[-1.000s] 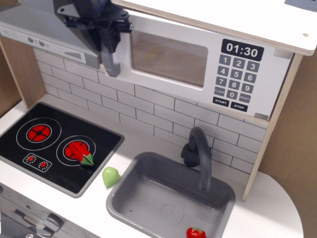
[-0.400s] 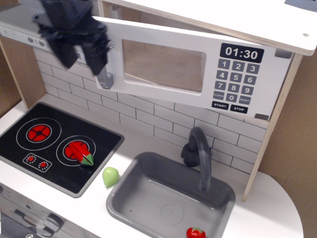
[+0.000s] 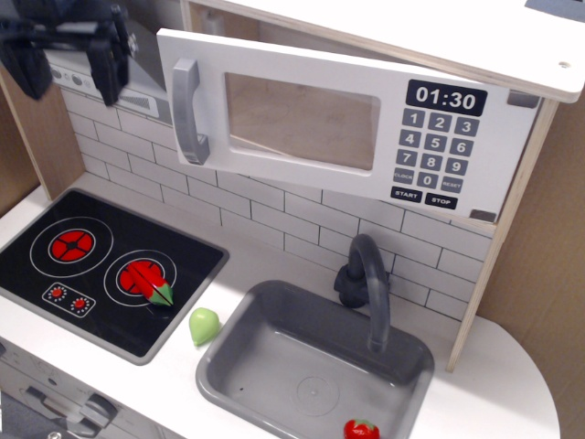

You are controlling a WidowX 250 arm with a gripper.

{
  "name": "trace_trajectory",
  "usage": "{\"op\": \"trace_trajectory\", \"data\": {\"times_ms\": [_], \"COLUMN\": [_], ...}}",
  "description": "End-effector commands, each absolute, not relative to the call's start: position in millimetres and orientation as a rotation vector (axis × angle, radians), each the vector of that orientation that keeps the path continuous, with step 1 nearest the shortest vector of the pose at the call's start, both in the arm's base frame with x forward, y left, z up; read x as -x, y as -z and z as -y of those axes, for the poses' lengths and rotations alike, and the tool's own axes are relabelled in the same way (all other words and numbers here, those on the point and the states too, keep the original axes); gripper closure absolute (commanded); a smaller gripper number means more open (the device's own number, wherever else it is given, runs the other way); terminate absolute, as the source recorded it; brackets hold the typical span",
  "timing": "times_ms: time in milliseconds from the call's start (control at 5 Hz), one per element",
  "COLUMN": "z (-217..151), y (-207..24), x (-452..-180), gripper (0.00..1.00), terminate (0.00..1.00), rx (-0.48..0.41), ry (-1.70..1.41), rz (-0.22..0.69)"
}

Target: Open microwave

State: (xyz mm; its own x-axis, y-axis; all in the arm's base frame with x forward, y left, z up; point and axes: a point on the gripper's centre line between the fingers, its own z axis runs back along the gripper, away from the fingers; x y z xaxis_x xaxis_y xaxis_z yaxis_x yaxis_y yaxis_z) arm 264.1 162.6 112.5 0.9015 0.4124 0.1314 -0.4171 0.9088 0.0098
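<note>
White and wooden, the microwave (image 3: 366, 119) hangs above the rear edge of the tabletop (image 3: 512, 384), over the sink (image 3: 315, 361) and the faucet (image 3: 366, 279). Its door (image 3: 302, 119) stands swung partway out, hinged on the keypad side, with the grey handle (image 3: 186, 110) on the free edge and a dark gap showing behind the top.

We judge the opening step largely done. To widen it well, we would hook the handle from its inner side and pull along the door's arc, not straight out, so the hinge is not strained.

Our pincer (image 3: 69, 59) hangs at the upper left, above the stove (image 3: 101, 265) near the left edge of the tabletop. It is well apart from the handle, released and holding nothing, its two dark fingers (image 3: 108, 64) pointing down with a clear space between them. We see little of the arm above it.
</note>
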Motion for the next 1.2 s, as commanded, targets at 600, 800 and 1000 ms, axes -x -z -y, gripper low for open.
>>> {"op": "trace_trajectory", "data": {"times_ms": [600,800,1000], "z": [-170.6,-144.6,-118.8], "y": [-117.7,-109.1,-102.5], "x": [-338.0,-338.0,-338.8], "gripper": [0.00,0.00,0.00], "terminate": [0.00,0.00,0.00], "rx": [-0.110,-0.070,-0.022], "ry": [-0.534,-0.429,-0.347], "rz": [0.180,0.234,0.248]}}
